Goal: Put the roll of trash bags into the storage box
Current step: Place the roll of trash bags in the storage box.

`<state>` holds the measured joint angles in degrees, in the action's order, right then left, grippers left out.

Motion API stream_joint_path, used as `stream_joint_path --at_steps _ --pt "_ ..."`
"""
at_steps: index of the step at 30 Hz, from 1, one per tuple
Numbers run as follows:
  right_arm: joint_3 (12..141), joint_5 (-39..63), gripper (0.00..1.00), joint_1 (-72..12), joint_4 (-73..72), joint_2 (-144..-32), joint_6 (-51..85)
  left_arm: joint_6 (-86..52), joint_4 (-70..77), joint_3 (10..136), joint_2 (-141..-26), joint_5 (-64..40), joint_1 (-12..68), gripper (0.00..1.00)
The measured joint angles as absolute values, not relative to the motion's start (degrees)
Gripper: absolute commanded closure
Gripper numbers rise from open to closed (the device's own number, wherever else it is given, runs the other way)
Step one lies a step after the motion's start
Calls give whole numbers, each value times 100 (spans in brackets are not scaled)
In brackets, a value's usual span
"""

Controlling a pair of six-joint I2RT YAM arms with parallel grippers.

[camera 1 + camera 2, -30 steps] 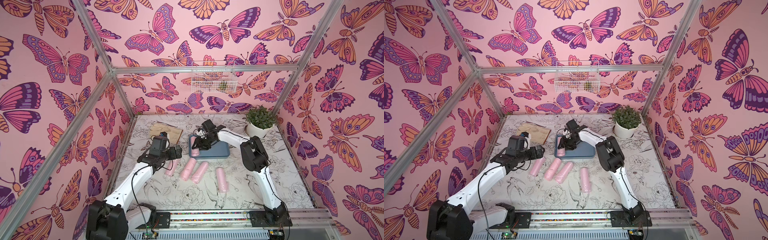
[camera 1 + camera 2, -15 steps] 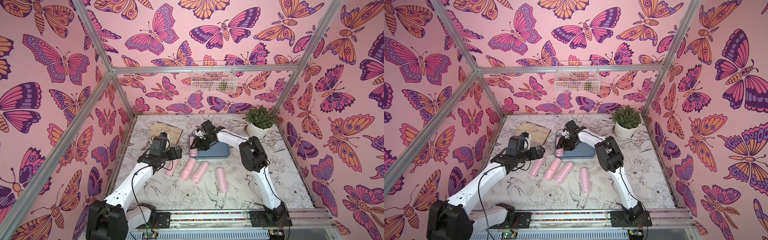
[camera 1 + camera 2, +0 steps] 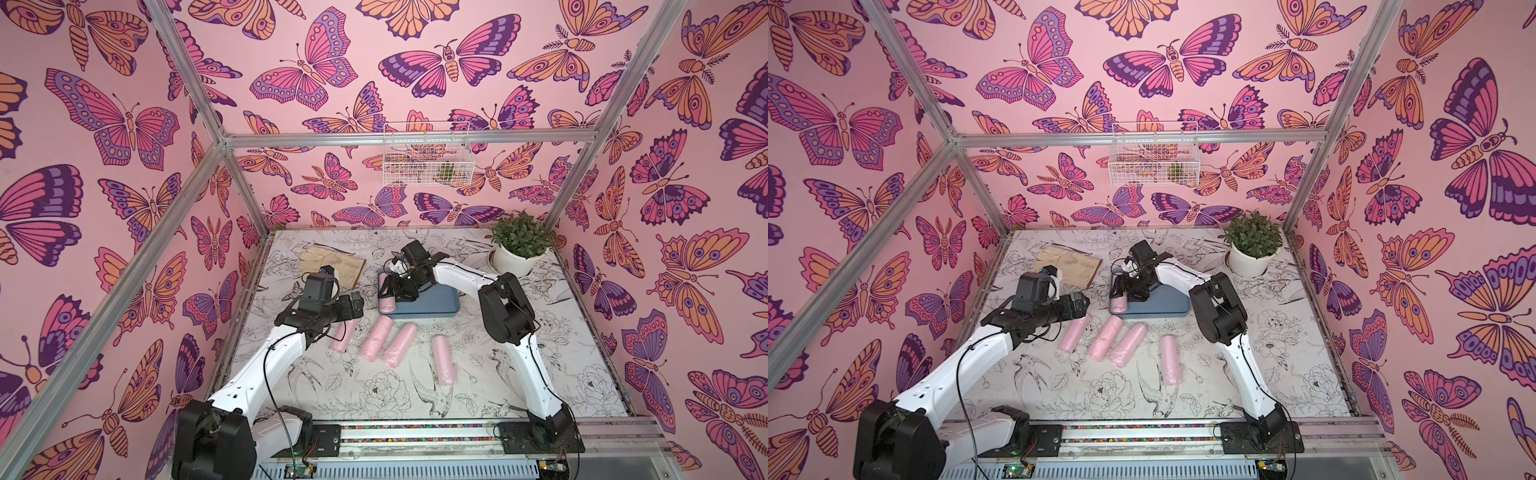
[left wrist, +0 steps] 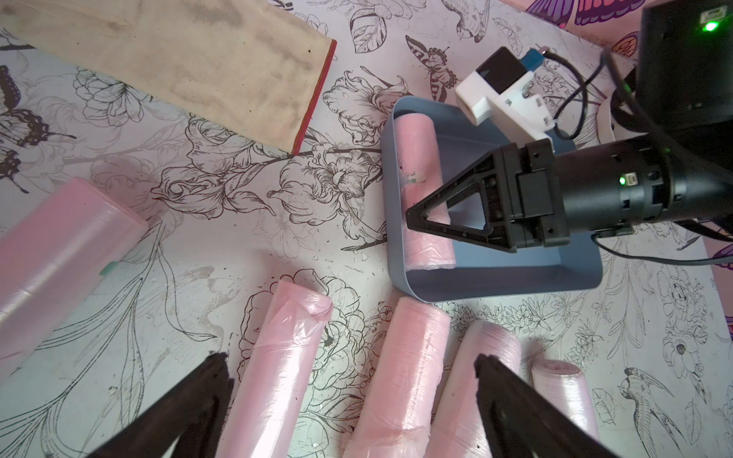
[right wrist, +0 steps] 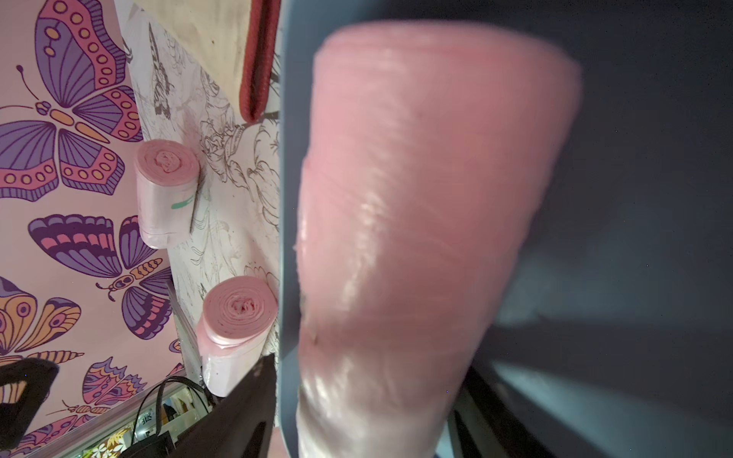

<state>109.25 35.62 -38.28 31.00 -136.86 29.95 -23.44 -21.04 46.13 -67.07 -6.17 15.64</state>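
roll of trash bags (image 4: pixel 416 158): middle hidden under right gripper (image 5: pixel 371 366), jaws spread off it; left gripper (image 4: pixel 350 357) gaping, empty. glossy pink film cylinder in blue-grey storage box (image 4: pixel 496 283).

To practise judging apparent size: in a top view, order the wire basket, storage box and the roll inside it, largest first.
1. wire basket
2. storage box, partly hidden by the right arm
3. roll

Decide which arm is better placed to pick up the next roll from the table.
Probably left: the left gripper hovers open over the loose rolls; the right gripper straddles the roll inside the storage box.
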Motion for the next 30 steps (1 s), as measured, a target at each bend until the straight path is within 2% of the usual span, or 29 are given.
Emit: stream_joint_path --at_steps 14,30 --pt "10455 3232 21 -3573 3387 -13240 2810 -2340 -2703 4624 -7046 -600 1483 0" --pt "8702 3116 20 -2812 3170 -11552 2711 -2121 -3393 5122 -8484 -604 1463 2"
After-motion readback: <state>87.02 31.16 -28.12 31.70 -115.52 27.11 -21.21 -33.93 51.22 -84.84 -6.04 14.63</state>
